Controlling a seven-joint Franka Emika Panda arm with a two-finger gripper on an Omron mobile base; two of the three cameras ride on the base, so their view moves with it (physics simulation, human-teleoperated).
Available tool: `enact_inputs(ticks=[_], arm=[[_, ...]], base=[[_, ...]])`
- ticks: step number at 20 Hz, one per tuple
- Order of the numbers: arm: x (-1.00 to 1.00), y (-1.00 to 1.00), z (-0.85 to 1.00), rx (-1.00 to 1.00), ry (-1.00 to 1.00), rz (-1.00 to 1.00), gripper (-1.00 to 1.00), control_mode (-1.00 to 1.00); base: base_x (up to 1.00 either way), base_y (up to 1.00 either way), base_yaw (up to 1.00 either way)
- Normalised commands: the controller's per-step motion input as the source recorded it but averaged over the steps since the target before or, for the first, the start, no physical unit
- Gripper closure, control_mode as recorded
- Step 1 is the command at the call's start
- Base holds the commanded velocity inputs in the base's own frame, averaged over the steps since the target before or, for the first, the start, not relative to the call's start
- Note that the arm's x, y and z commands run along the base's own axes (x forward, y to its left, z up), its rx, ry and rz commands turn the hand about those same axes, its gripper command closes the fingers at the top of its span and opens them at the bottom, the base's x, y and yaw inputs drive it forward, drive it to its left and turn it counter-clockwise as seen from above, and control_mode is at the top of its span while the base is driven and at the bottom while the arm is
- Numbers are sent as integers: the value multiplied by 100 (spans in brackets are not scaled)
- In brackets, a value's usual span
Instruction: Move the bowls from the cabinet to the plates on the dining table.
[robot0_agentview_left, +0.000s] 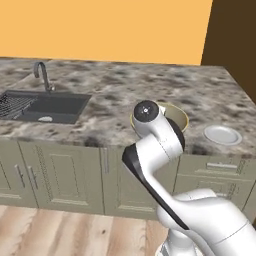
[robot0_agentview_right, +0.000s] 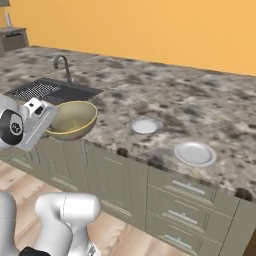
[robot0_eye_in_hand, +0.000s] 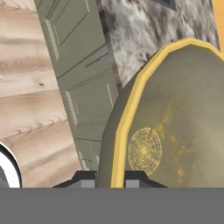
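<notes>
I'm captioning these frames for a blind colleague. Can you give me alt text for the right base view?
The gripper holds an olive-tan bowl by its rim at the near edge of the speckled stone dining table. Two empty pale plates lie to its right, and a dark sink with a curved faucet sits behind.
</notes>
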Motion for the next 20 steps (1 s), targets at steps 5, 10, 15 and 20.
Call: enact_inputs(ticks=[5,10,15,20], arm=[[0,0,0,0,0,0,100,100],[0,0,0,0,0,0,100,100],[0,0,0,0,0,0,100,100],[0,0,0,0,0,0,100,100]], base=[[2,-67,-17],[11,-67,0],[56,-70,-7],[46,-36,-18]])
